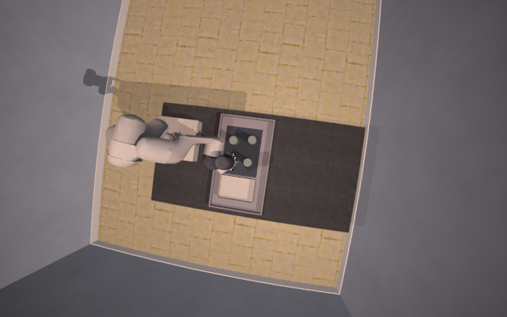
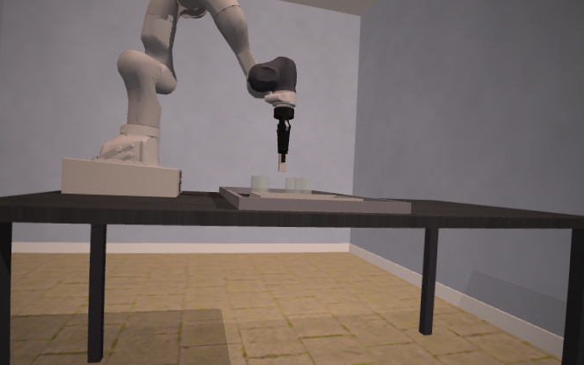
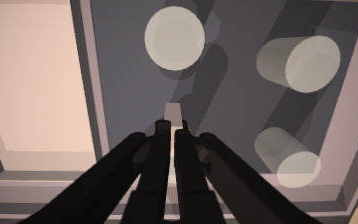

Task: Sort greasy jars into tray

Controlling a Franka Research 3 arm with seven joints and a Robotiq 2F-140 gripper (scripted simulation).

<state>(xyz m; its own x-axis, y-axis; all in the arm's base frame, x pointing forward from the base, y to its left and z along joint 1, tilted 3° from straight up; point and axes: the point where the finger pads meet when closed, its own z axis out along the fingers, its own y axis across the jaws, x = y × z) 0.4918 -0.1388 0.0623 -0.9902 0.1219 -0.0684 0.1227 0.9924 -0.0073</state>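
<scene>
The gripper (image 2: 282, 162) (image 3: 173, 116) is shut on a small pale object, pointing down above the dark mat (image 1: 243, 131) (image 3: 125, 90). Three pale glass jars show upright on the mat: the one nearest the tray on the far side from the robot base (image 1: 247, 161) (image 3: 174, 38), and two at the end away from the tray, a far one (image 1: 251, 139) (image 3: 312, 64) and a near one (image 1: 233, 139) (image 3: 298, 169). A fourth jar is not clearly seen; a pale patch shows between the fingers in the wrist view, mostly hidden. The cream tray (image 1: 236, 188) (image 3: 35, 75) beside the mat holds no jar.
A pinkish-grey rimmed surface (image 1: 269, 133) (image 2: 321, 206) surrounds mat and tray on the dark table (image 1: 310, 173). The pale robot base block (image 2: 119, 177) stands on the left. The arm covers the mat's near side in the top view.
</scene>
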